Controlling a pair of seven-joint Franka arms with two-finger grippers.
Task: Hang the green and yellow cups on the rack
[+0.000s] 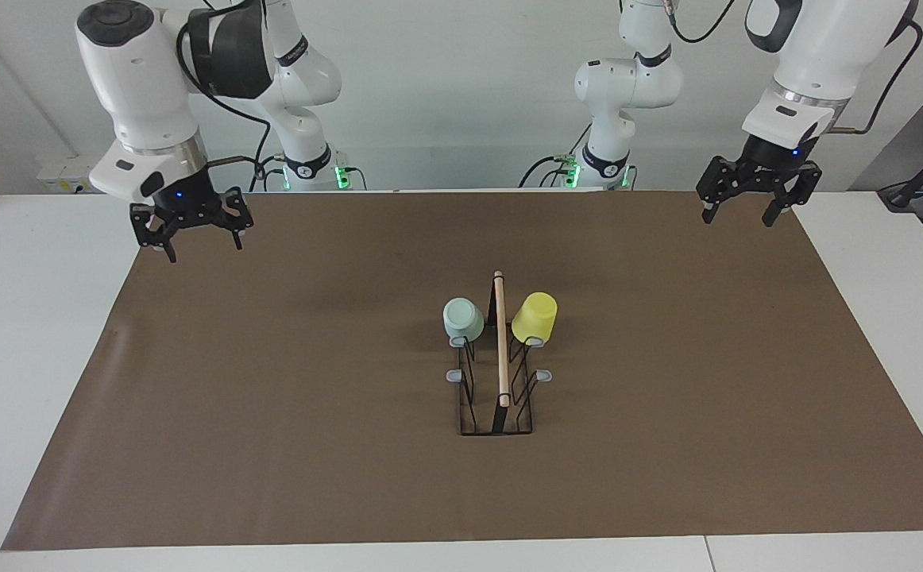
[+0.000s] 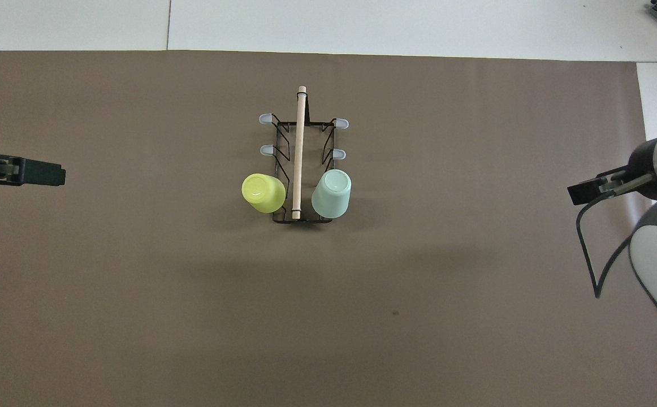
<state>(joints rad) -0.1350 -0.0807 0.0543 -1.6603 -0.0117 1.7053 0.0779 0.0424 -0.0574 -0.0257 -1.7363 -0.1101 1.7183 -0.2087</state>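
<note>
- Brown mat (image 1: 271,397) covers most of white table (image 1: 40,318); rack (image 1: 498,381) sits mid-mat, about centred btwn the two arms' ends.
- Rack: black thin wire, wooden dowel (image 1: 500,338) along top, running nearer-to-farther from robots. Grey-tipped prongs stick out both sides.
- Green cup (image 1: 462,319) hangs on the prong nearest robots, on the side toward right arm's end; tilted, base pointing up and outward.
- Yellow cup (image 1: 534,318) hangs on the prong nearest robots, on the side toward left arm's end; also tilted, base up and outward.
- Cups sit either side of dowel, level w/ each other, not touching one another.
- Four other prongs bare: two per side, farther from robots than the cups. One such grey tip (image 1: 455,375) shows just past green cup.
- Left gripper (image 1: 748,210): up in air over mat's edge at left arm's end, well apart from rack; fingers spread, holding nothing.
- Right gripper (image 1: 202,238): up in air over mat's edge at right arm's end, well apart from rack; fingers spread, holding nothing.
- Overhead view: left gripper pokes in from one side, right gripper and part of its arm from the other; cups seen from above w/ bases showing.
- Both arms are moving, neither touching rack or cups.
</note>
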